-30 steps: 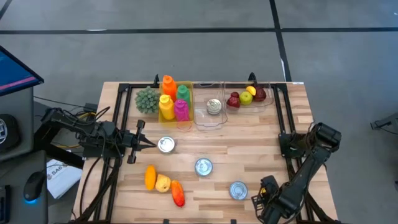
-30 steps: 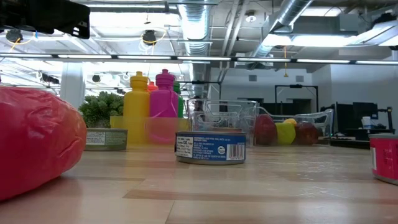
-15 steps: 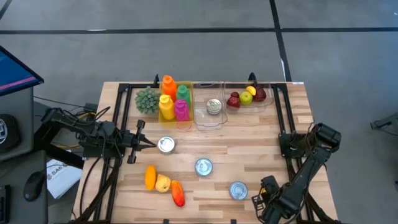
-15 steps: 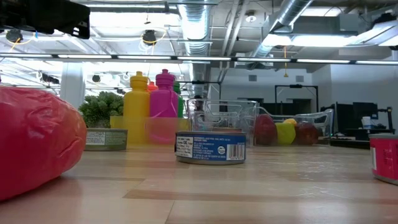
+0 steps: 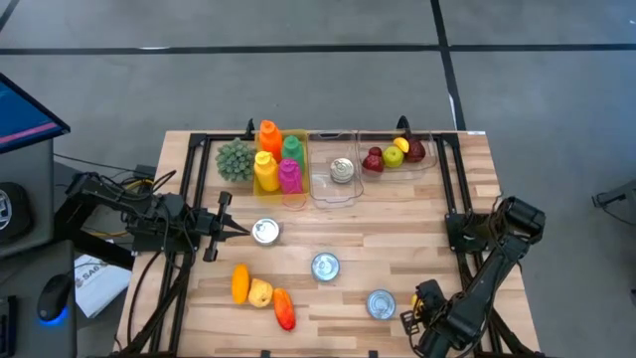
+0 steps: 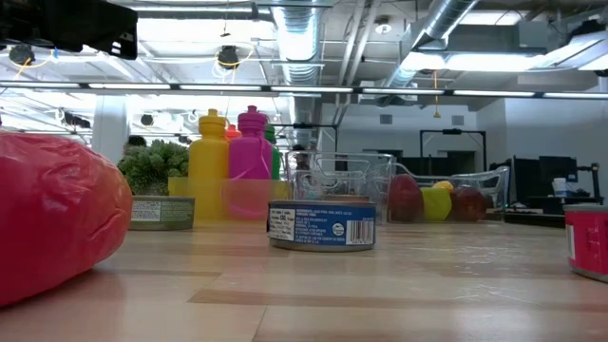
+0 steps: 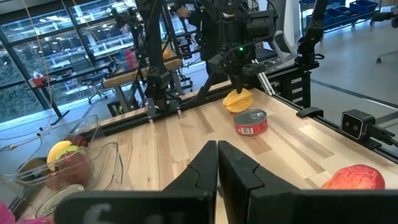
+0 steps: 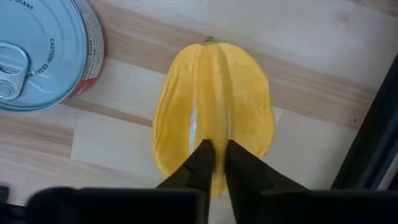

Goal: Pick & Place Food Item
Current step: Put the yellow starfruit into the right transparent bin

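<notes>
My dark right gripper [image 8: 216, 163] pinching ridged yellow fruit [image 8: 214, 112]; red-sided silver-topped can [image 8: 43, 53] sitting upper left on pale wood table [image 8: 311, 37].

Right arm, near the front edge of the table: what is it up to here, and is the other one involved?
The right gripper is over a yellow ridged fruit lying on the table beside a can, its fingers pinched onto the fruit's ridge, which is not lifted. The left gripper waits shut at the table's left side, next to another can. Bottles, a can and fruit already sit in the bins at the back.
</notes>
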